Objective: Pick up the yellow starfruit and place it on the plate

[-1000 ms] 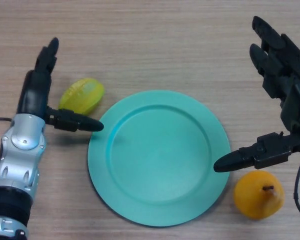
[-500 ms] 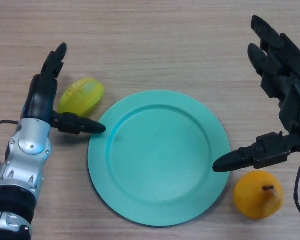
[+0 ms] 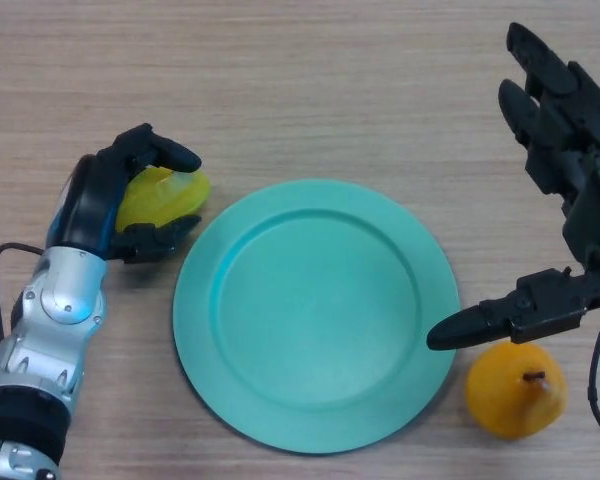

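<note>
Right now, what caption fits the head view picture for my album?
Left hand curls around the yellow starfruit beside the empty teal plate.

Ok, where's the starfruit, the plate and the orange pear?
yellow starfruit (image 3: 172,196): head view, on its yellow side showing between the fingers of the left robot hand.
plate (image 3: 315,315): head view, on its bare middle.
orange pear (image 3: 513,390): head view, on its rounded body.
</note>
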Controlling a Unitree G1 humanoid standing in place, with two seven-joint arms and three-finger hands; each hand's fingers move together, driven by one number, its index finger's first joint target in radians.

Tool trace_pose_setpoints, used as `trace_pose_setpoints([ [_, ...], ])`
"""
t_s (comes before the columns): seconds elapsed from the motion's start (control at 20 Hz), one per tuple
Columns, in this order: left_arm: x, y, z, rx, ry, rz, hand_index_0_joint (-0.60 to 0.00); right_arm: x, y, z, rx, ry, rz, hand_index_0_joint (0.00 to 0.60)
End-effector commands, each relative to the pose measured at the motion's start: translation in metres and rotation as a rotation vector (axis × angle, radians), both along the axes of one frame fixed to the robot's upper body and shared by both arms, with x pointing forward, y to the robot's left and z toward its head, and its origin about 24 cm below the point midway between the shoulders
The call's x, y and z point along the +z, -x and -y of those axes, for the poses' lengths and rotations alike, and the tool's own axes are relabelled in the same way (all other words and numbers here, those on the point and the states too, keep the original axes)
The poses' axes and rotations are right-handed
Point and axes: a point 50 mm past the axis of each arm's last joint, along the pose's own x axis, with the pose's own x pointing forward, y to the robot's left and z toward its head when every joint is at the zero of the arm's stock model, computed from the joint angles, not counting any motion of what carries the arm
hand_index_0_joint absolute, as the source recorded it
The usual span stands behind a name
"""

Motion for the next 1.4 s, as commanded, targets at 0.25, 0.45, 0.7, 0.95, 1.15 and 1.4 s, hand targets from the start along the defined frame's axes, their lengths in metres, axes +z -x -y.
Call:
trace_pose_setpoints([
  [0.25, 0.077, 0.010, -0.025, 0.040, -0.090, 0.367, -0.600, 0.031, 0.015, -0.005, 0.038, -0.025, 0.185, 0.000],
  [0.45, 0.092, 0.024, -0.016, 0.007, -0.081, 0.389, -0.450, 0.033, 0.016, -0.007, 0.035, -0.034, 0.195, 0.000],
  [0.7, 0.105, 0.062, 0.025, -0.182, -0.087, 0.411, 0.000, 0.033, 0.016, -0.008, 0.037, -0.028, 0.191, 0.000],
  [0.95, 0.081, 0.075, 0.053, -0.311, -0.178, 0.324, -0.151, 0.033, 0.017, -0.006, 0.033, -0.039, 0.197, 0.000],
  [1.15, 0.073, 0.079, 0.060, -0.361, -0.179, 0.234, -0.600, 0.033, 0.019, -0.004, 0.025, -0.040, 0.202, 0.000],
  [1.4, 0.086, 0.083, 0.054, -0.361, 0.086, 0.199, -0.200, 0.033, 0.019, -0.004, 0.023, -0.024, 0.207, 0.000],
])
